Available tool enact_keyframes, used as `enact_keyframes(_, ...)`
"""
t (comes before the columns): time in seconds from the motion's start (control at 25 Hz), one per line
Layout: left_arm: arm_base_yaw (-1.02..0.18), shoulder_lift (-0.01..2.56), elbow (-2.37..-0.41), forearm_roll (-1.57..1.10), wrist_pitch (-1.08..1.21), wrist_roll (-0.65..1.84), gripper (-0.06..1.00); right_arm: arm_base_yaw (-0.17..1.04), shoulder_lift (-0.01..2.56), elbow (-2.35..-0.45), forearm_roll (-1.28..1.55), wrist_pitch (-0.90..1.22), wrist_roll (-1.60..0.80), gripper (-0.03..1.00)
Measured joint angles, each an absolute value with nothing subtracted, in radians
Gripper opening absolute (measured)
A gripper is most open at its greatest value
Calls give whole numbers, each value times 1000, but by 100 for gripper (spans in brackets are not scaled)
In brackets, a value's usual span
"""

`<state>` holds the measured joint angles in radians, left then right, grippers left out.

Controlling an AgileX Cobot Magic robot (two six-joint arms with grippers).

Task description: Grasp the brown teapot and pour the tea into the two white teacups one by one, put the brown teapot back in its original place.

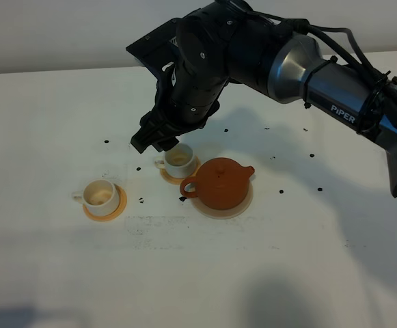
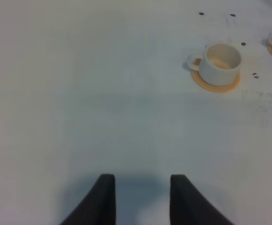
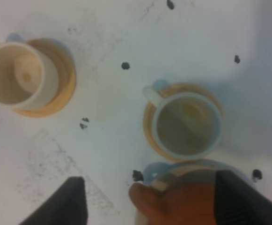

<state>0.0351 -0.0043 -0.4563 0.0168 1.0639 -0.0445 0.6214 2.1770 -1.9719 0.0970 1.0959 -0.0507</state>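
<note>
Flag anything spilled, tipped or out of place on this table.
Nothing stands out. The brown teapot sits upright, lid on, on its pale disc. Both white teacups stand upright on orange coasters. Only small black specks and a faint grey smudge mark the tabletop.

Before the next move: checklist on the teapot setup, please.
1. Teapot upright, lid on, sitting on its beige disc: ok.
2. Cup by the teapot and other cup upright on orange coasters: ok.
3. Right claw open, empty: ok.
4. Right claw closed on the teapot handle: not ok.
5. Left claw open, apart from the cups: ok.
6. Tea level in the cups: cannot tell.
</note>
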Motion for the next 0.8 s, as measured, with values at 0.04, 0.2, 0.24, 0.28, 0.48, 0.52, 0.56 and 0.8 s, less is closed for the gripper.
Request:
enact_keyframes(0.04,35,-4,-456,17,1064,-45,30,621,2177,-1972,95,1096,-51,56)
enact_keyframes(0.2,35,-4,-456,17,1064,-45,30,624,2177,-1972,90,1095,-47,56)
enact_keyframes(0.24,35,-4,-456,17,1064,-45,30,629,2177,-1972,87,1098,-43,56)
enact_keyframes(0.28,35,-4,-456,17,1064,-45,30,634,2177,-1972,80,1103,-38,56)
enact_keyframes(0.48,35,-4,-456,17,1064,-45,30,661,2177,-1972,69,1106,-31,56)
enact_keyframes(0.52,35,-4,-456,17,1064,-45,30,662,2177,-1972,69,1106,-30,56)
enact_keyframes(0.56,35,-4,-456,17,1064,-45,30,663,2177,-1972,68,1106,-30,56)
enact_keyframes(0.8,35,-4,-456,17,1064,-42,30,668,2177,-1972,37,1103,-28,56)
